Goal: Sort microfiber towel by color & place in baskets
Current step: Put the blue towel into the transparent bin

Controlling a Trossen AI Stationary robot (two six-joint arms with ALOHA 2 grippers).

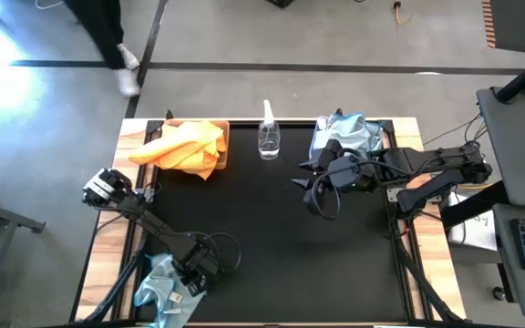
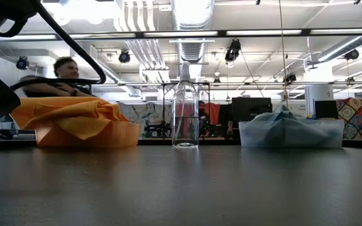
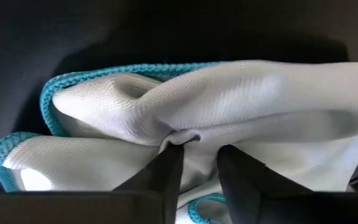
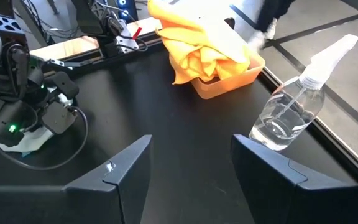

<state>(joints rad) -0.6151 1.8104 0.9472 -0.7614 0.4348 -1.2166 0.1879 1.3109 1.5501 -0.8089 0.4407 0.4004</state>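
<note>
Closing its parted fingers around a fold of a pale blue towel (image 3: 229, 106), the left gripper (image 1: 192, 276) is seen low at the near left corner of the black table (image 1: 272, 246). The towel, edged in teal, is bunched on the mat beneath the gripper and spreads toward the table's edge. The right gripper (image 1: 314, 185) is held above the mat right of centre, its fingers (image 4: 129, 165) spread apart and holding nothing. Just behind it, at the far right, a grey-blue basket (image 2: 332, 133) is filled with blue towels (image 1: 346, 135). At the far left, an orange basket (image 2: 83, 135) is heaped with orange towels (image 1: 185, 146), some draped over its rim. Between the two baskets a clear spray bottle (image 1: 269, 135) is stood upright. A person (image 2: 65, 69) is visible in the room beyond the table.
</note>
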